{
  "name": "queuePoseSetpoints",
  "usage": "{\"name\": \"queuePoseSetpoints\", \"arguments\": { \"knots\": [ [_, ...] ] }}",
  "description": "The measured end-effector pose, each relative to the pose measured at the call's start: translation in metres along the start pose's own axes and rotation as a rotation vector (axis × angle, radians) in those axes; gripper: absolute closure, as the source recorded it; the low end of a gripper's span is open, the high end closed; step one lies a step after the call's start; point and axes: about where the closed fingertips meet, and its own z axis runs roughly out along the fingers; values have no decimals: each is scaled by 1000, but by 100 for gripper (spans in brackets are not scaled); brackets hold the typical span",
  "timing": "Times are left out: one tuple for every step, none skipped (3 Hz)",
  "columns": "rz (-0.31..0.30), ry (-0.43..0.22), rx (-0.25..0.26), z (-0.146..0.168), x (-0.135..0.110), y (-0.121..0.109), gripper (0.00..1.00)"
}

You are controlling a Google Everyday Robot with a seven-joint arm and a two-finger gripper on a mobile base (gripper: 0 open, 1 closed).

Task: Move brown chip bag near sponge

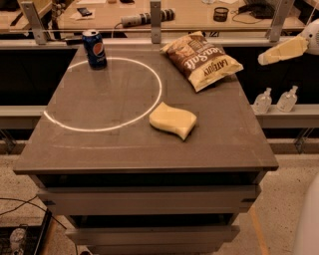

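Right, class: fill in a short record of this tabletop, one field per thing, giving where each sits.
table: dark top with a white ring marked on it
brown chip bag: lying flat at the far right corner
sponge: just outside the ring, nearer than the bag, apart from it
soda can: upright, far left, at the ring's far edge
gripper: in the air off the table's right side, touching nothing

Robotics lab: cluttered workbench (199,15) behind railing (156,22), hand (265,57) at upper right edge.
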Motion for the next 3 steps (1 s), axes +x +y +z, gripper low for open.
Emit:
{"name": "queuePoseSetpoints", "arguments": {
  "knots": [
    [-38, -25, 18, -17, -22, -1, 0],
    [-38, -26, 17, -17, -22, -1, 0],
    [-34, -28, 5, -13, -21, 2, 0]
  ]
}}
